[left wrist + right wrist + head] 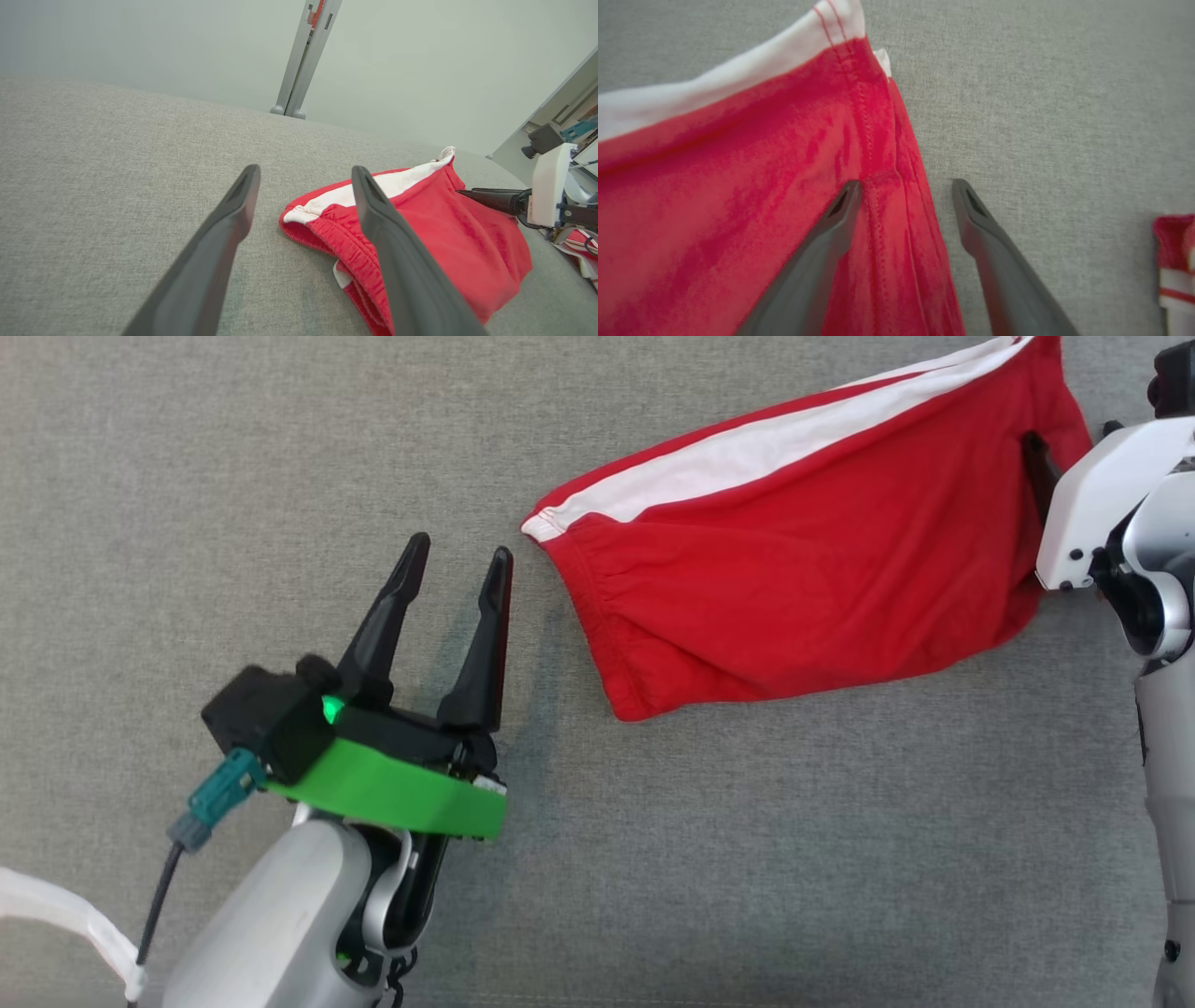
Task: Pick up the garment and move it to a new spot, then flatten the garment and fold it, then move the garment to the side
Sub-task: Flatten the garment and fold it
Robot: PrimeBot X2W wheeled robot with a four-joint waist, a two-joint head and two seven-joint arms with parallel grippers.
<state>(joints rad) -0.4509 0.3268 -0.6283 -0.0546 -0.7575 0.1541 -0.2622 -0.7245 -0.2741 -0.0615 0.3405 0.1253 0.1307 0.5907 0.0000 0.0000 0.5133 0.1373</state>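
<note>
The garment (803, 569) is a pair of red shorts with a white side stripe, lying folded on the grey fabric surface (280, 476). My left gripper (462, 546) stands open just left of the elastic waistband, apart from it, with nothing between its fingers. In the left wrist view the left gripper (304, 169) has the garment (448, 233) partly behind its right finger. My right gripper (906, 184) is open over the garment's (738, 186) stitched right edge, one finger above red cloth, the other above bare surface. The right gripper's dark finger (1038, 467) shows at that edge.
Another red and white striped cloth (1174, 261) lies to the right of the garment, near the right arm. A grey metal post (303, 56) stands beyond the surface's far edge. A white strap (65, 915) hangs by the left forearm.
</note>
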